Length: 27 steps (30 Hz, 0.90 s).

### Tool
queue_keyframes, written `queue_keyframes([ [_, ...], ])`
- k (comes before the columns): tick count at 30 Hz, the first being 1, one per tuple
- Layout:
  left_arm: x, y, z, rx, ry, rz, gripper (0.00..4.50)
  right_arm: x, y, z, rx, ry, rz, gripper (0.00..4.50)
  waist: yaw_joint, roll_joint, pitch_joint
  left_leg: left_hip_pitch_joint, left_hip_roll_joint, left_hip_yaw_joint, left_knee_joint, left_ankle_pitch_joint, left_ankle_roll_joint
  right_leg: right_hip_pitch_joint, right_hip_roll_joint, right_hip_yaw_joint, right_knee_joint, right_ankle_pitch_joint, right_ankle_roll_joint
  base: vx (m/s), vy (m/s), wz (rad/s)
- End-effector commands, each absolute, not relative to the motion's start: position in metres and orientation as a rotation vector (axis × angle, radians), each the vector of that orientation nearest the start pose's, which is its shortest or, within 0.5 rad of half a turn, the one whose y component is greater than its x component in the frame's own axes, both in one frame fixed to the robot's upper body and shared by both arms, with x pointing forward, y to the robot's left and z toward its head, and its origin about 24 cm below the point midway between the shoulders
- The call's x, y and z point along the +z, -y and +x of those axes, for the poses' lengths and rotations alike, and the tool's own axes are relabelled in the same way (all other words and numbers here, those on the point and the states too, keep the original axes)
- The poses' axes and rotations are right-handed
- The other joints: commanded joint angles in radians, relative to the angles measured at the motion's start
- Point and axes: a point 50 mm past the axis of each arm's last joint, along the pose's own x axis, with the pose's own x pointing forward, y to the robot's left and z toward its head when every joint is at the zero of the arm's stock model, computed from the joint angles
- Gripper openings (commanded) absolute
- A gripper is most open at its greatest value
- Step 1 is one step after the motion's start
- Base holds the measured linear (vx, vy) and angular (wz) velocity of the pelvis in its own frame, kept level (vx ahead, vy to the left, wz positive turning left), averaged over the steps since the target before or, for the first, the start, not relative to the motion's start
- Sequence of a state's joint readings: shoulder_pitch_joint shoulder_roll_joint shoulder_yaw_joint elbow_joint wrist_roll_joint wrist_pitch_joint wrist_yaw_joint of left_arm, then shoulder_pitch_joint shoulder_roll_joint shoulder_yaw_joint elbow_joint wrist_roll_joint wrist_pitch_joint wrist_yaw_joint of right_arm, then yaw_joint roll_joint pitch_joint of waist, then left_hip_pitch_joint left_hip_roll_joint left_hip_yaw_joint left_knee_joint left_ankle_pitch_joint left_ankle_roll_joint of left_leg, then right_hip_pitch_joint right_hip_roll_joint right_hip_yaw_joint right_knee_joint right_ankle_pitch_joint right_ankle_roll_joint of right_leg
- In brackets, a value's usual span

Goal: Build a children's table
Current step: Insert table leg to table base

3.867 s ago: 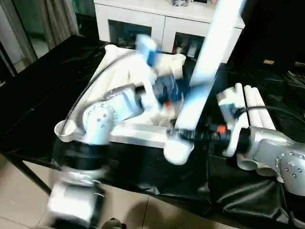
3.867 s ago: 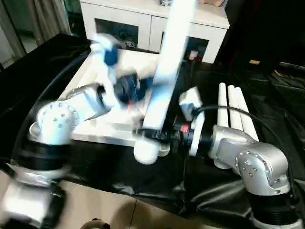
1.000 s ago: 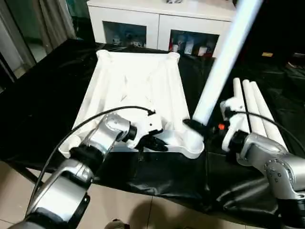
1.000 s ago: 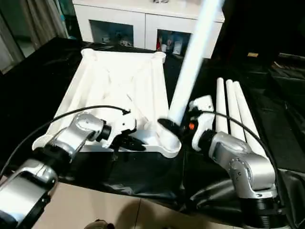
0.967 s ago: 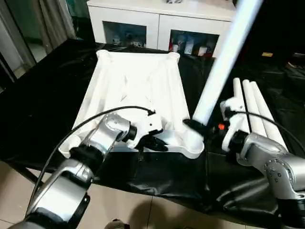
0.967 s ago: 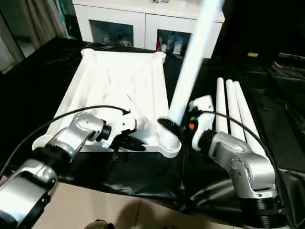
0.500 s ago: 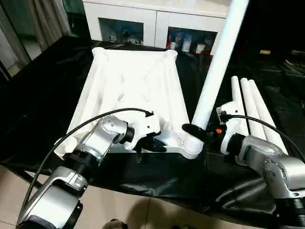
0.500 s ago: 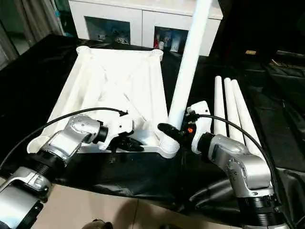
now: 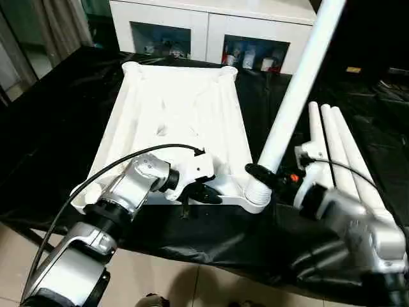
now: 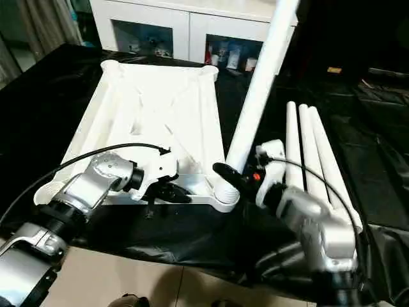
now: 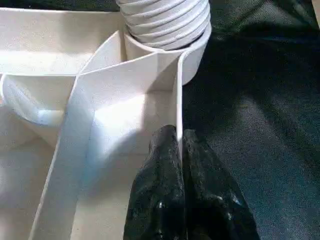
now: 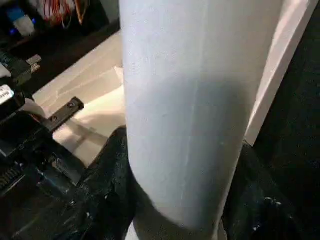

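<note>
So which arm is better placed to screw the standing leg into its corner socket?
The right. Its pincer already grips the leg just above the socket, while the left pincer is shut on the tabletop's near rim, steadying it.

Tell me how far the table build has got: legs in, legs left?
None looks fully seated. In hand: the right gripper clasps the first leg near its base, its threaded end standing tilted in the near-right corner socket of the upturned table top, threads still exposed. The left gripper pinches the top's near rim. Left: three legs lying on the black sheet.
</note>
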<state>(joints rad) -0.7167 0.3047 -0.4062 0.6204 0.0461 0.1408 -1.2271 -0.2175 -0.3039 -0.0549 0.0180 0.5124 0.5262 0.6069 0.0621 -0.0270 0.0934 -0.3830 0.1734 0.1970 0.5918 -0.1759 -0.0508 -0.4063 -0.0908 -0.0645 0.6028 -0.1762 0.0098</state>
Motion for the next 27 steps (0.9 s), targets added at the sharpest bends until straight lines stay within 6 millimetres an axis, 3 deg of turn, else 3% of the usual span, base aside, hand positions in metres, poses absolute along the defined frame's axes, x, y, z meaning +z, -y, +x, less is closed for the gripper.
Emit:
queue_keyframes([
  [1, 0.063, -0.095, 0.328, -1.419, -0.473, 0.473, 0.0, 0.047, 0.175, 0.273, 0.596, -0.314, 0.285, 1.87, 0.0, 0.001, -0.046, 0.026, 0.064, -0.038, -0.095, -0.373, -0.006, 0.018, -0.078, 0.053, -0.108, -0.485, -0.162, 0.0, 0.0, 0.0],
  [2, 0.064, -0.094, 0.328, -1.416, -0.472, 0.472, 0.0, 0.043, 0.174, 0.271, 0.582, -0.305, 0.285, 1.87, 0.0, 0.005, -0.048, 0.025, 0.065, -0.038, -0.098, -0.373, -0.01, 0.02, -0.078, 0.052, -0.108, -0.467, -0.165, 0.0, 0.0, 0.0],
  [4, 0.064, -0.094, 0.329, -1.414, -0.471, 0.472, 0.0, 0.04, 0.173, 0.268, 0.57, -0.296, 0.271, 1.86, -0.001, 0.003, -0.047, 0.023, 0.065, -0.04, -0.101, -0.378, -0.008, 0.024, -0.078, 0.051, -0.107, -0.462, -0.169, 0.0, 0.0, 0.0],
  [5, 0.065, -0.094, 0.33, -1.412, -0.47, 0.472, 0.0, 0.036, 0.171, 0.266, 0.561, -0.287, 0.256, 1.86, 0.001, 0.011, -0.047, 0.025, 0.066, -0.04, -0.102, -0.384, -0.011, 0.022, -0.079, 0.052, -0.109, -0.462, -0.17, 0.0, 0.0, 0.0],
  [13, 0.066, -0.094, 0.332, -1.403, -0.466, 0.475, 0.0, 0.029, 0.165, 0.255, 0.513, -0.205, 0.109, 1.86, -0.002, 0.005, -0.042, 0.027, 0.066, -0.048, -0.108, -0.456, -0.017, 0.015, -0.085, 0.052, -0.125, -0.583, -0.131, 0.0, 0.0, 0.0],
  [14, 0.066, -0.094, 0.332, -1.401, -0.465, 0.475, 0.0, 0.028, 0.165, 0.253, 0.498, -0.192, 0.114, 1.86, -0.004, 0.0, -0.042, 0.027, 0.066, -0.047, -0.11, -0.449, -0.012, 0.016, -0.085, 0.052, -0.128, -0.582, -0.129, 0.0, 0.0, 0.0],
  [17, 0.066, -0.094, 0.332, -1.397, -0.462, 0.475, 0.0, 0.025, 0.165, 0.249, 0.478, -0.182, 0.136, 1.86, -0.003, 0.005, -0.044, 0.024, 0.069, -0.043, -0.116, -0.403, 0.0, 0.02, -0.079, 0.052, -0.121, -0.48, -0.153, 0.0, 0.0, 0.0],
  [19, 0.066, -0.095, 0.332, -1.397, -0.462, 0.477, 0.0, 0.023, 0.164, 0.246, 0.467, -0.175, 0.157, 1.86, -0.001, 0.01, -0.044, 0.028, 0.07, -0.04, -0.115, -0.417, -0.001, 0.017, -0.081, 0.054, -0.122, -0.473, -0.163, 0.0, 0.0, 0.0],
  [22, 0.066, -0.094, 0.332, -1.397, -0.463, 0.48, 0.0, 0.021, 0.167, 0.245, 0.432, -0.162, 0.22, 1.86, -0.002, 0.007, -0.042, 0.026, 0.069, -0.043, -0.117, -0.434, -0.002, 0.02, -0.084, 0.053, -0.124, -0.505, -0.158, 0.0, 0.0, 0.0],
  [23, 0.067, -0.095, 0.333, -1.399, -0.462, 0.483, 0.0, 0.021, 0.17, 0.245, 0.405, -0.155, 0.265, 1.86, -0.001, 0.019, -0.042, 0.028, 0.069, -0.044, -0.117, -0.44, -0.005, 0.018, -0.083, 0.055, -0.125, -0.501, -0.16, 0.0, 0.0, 0.0],
  [25, 0.067, -0.095, 0.333, -1.402, -0.462, 0.49, 0.0, 0.022, 0.177, 0.247, 0.359, -0.134, 0.341, 1.86, -0.001, 0.021, -0.041, 0.03, 0.069, -0.045, -0.117, -0.465, -0.007, 0.017, -0.085, 0.054, -0.128, -0.512, -0.163, 0.0, 0.0, 0.0],
  [27, 0.067, -0.096, 0.334, -1.404, -0.464, 0.499, 0.0, 0.022, 0.181, 0.248, 0.339, -0.121, 0.35, 1.86, -0.002, 0.017, -0.043, 0.028, 0.069, -0.045, -0.117, -0.454, -0.008, 0.02, -0.083, 0.053, -0.126, -0.501, -0.165, 0.0, 0.0, 0.0],
])
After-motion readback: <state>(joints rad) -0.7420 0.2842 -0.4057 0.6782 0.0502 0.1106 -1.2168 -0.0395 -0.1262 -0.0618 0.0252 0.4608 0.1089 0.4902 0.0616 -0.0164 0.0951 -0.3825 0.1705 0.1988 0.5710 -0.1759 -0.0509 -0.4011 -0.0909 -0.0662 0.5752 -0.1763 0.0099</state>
